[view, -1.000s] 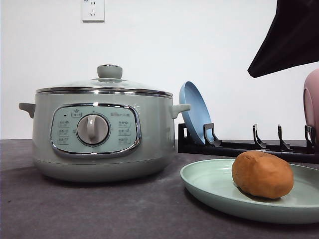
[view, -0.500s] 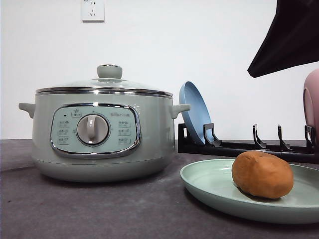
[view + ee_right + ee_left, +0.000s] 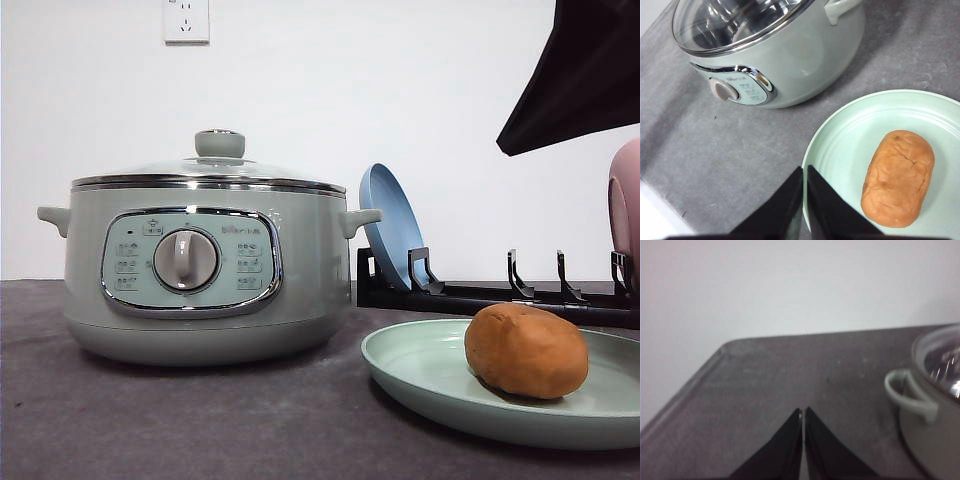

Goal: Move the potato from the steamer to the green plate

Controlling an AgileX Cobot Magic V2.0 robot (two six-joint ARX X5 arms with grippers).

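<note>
One potato (image 3: pixel 526 351) lay on the single green plate (image 3: pixel 420 375), toward its right half in the front view, its underside touching the plate's shallow floor. From the right wrist view the potato (image 3: pixel 898 177) was an orange-brown oblong with fine cracks in its skin, lying well inside the plate's (image 3: pixel 840 150) rim. One steamer (image 3: pixel 200 260) stood on the grey bench (image 3: pixel 200 420) to the left of the plate, near it but not touching. Its glass lid (image 3: pixel 210 170) was in place, with one green knob (image 3: pixel 220 143) on top, one round dial (image 3: pixel 186 260) on the front panel, and two side handles. Behind the plate sat one black rack (image 3: pixel 480 290) holding one blue plate (image 3: pixel 392 228) upright at its left end; a pink plate (image 3: pixel 625 210) showed partly at the right edge. One wall socket (image 3: pixel 187 20) was on the white wall.

The left claw (image 3: pixel 803 412) was closed, its two fingertips pressed together with nothing between them, above bare bench beside one steamer handle (image 3: pixel 910 395). The right claw (image 3: pixel 804 170) was likewise closed and empty, above the plate's near rim and apart from the potato.
</note>
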